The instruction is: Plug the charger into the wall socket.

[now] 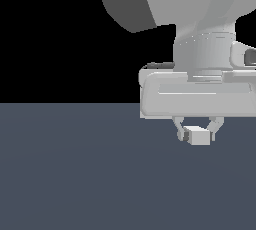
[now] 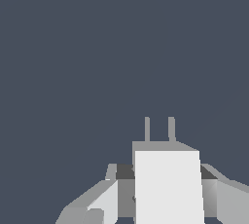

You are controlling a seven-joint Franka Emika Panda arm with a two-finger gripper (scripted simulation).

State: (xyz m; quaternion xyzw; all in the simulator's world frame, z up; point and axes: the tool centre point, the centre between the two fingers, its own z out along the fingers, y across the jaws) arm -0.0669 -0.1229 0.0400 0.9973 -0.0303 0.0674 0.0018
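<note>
The arm (image 1: pixel 200 4) is smooth pale grey, with rounded links and a ribbed cylindrical wrist. The end effector (image 1: pixel 199 133) has a wide boxy pale-grey body, short grey fingers (image 1: pixel 179 129) and dark pads.

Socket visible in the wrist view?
No: the wrist view shows only the charger, its two prongs, the claw fingers and plain dark floor.
</note>
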